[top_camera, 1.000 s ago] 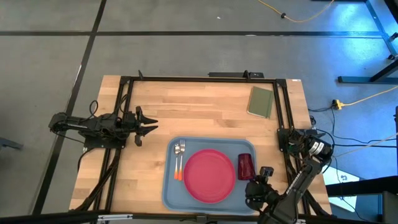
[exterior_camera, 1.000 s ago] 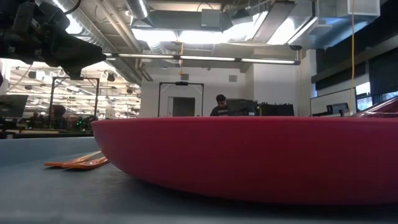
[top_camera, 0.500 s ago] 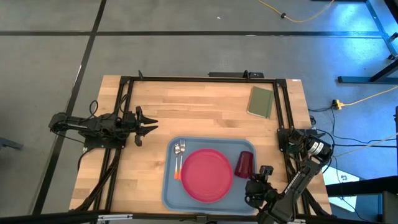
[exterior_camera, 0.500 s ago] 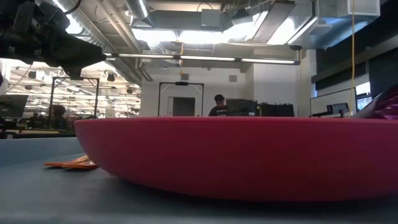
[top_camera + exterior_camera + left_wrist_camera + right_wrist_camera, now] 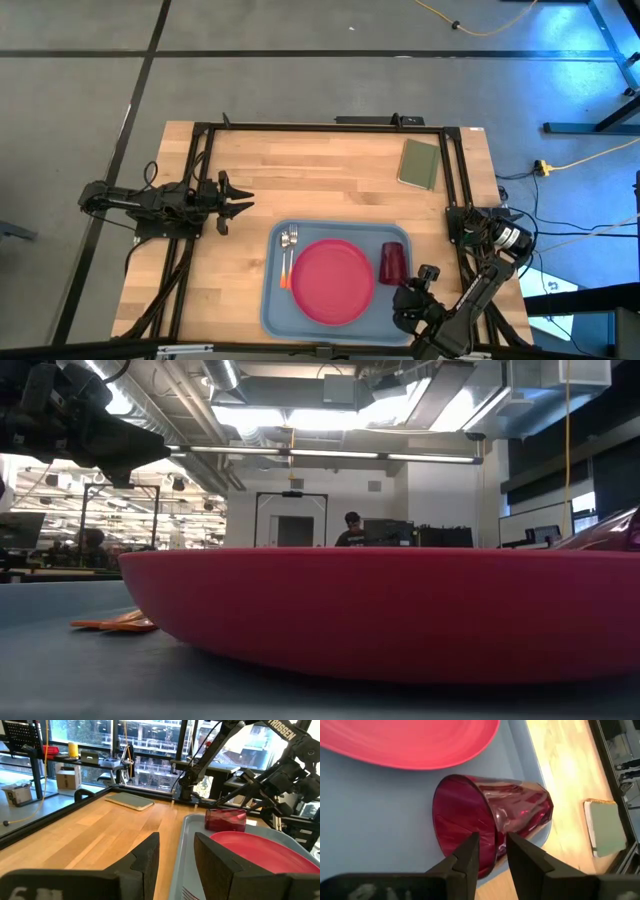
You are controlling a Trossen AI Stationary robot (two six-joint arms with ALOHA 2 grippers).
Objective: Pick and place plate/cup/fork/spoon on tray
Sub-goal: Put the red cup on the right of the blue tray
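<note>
— Where's the cup (image 5: 392,264) right now?

— Lying on its side on the tray (image 5: 275,310), at the tray's right end, just beside the plate (image 5: 334,281). In the right wrist view its open mouth (image 5: 462,822) faces the camera, with the base pointing toward the tray's far rim.

— And the rest of the setting?

— The plate sits flat in the middle of the tray. The fork (image 5: 285,262) and spoon (image 5: 294,258) lie side by side at the tray's left end, close to the plate's edge, silver ends toward the far side of the table.

— What about the right gripper (image 5: 414,296)?

— It's low at the tray's near right corner, just short of the cup. Its fingers (image 5: 470,855) stand a little apart — nothing is between them, and the cup lies just beyond the tips.

— The left gripper (image 5: 238,204)?

— Out over bare wood left of the tray, fingers spread, holding nothing.

— Anything else on the table (image 5: 320,170)?

— A green pad (image 5: 419,163) near the far right corner, well apart from the tray.
</note>
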